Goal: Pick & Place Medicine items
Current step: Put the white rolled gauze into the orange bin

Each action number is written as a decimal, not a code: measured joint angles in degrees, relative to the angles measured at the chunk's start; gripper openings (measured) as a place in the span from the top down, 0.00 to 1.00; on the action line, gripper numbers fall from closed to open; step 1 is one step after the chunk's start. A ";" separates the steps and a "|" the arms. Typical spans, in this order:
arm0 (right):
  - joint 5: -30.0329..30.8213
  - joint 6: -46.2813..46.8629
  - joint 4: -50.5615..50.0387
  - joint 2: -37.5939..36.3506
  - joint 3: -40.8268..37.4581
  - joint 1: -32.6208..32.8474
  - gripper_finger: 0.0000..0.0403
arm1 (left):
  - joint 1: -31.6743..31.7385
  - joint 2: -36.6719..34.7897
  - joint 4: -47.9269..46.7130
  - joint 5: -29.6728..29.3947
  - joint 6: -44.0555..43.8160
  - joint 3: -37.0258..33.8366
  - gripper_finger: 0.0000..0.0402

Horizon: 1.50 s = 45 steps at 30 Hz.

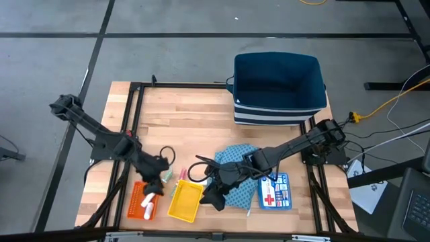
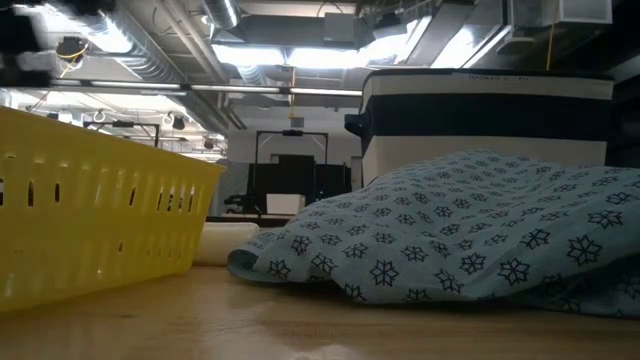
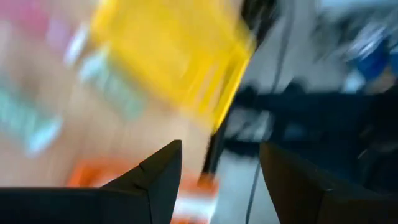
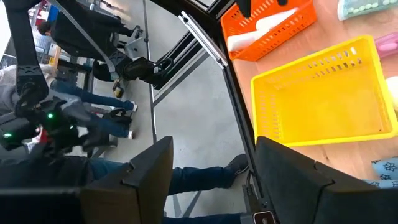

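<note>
While blue cloth (image 1: 236, 176) lies beside yellow basket (image 1: 185, 201), orange basket (image 1: 141, 201) adjacent.

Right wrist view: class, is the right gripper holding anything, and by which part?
Nothing is held. The right gripper is open and empty, its dark fingers apart beside the yellow slotted plastic basket.

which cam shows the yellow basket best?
Right wrist view: the yellow basket shows whole, its inside looking empty, beyond the right claw. High view shows it small, beside the orange basket. Low view shows one slotted wall; left wrist view only a blur.
</note>
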 joint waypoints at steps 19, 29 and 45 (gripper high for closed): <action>-1.92 0.57 0.02 0.02 0.00 -1.75 0.43 | 16.31 21.21 -9.59 -0.98 22.99 16.17 0.48; -2.50 0.70 0.02 0.02 0.00 -1.40 0.43 | 19.86 38.29 -19.69 -5.35 38.14 31.07 0.48; -6.67 -3.35 -0.85 -1.56 0.04 -0.17 0.43 | 18.78 45.03 -18.64 -7.96 37.92 33.19 0.48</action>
